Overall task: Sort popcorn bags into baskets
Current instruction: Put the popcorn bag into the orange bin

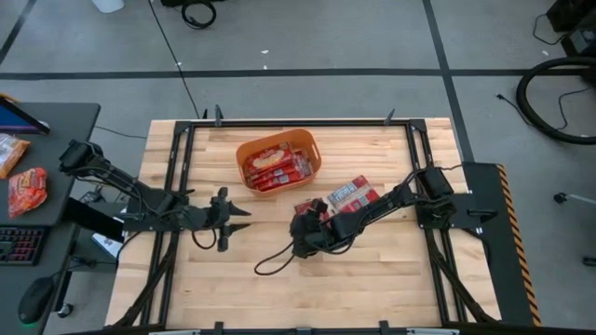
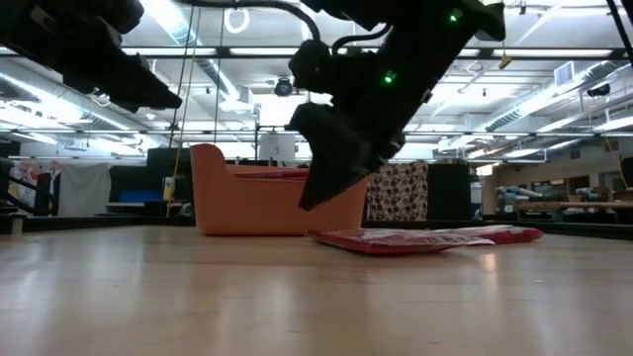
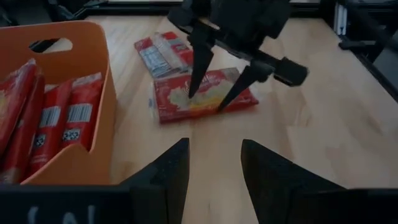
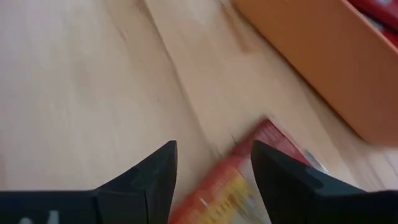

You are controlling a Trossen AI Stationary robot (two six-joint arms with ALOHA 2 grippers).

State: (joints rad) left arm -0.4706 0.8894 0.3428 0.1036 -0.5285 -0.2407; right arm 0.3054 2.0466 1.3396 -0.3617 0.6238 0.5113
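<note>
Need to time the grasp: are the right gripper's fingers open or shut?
Open: the right gripper has its fingers spread above the popcorn bag lying flat on the table, holding nothing.

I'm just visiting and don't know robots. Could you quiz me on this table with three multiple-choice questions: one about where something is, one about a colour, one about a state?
1. Where do the loose popcorn bags lie?
A. On the table beside the basket
B. On the floor
C. On top of the left arm

2. What colour is the basket?
A. Blue
B. Orange
C. Green

3. How does the right gripper stand?
A. Shut on a bag
B. Open, fingers spread over a bag
C. Deep inside the basket

Answers: 1 A, the high view shows them on the wood next to the basket. 2 B, every view shows orange walls. 3 B, the left wrist view shows its fingers apart above a red bag. The left gripper waits, also open, over bare table.
</note>
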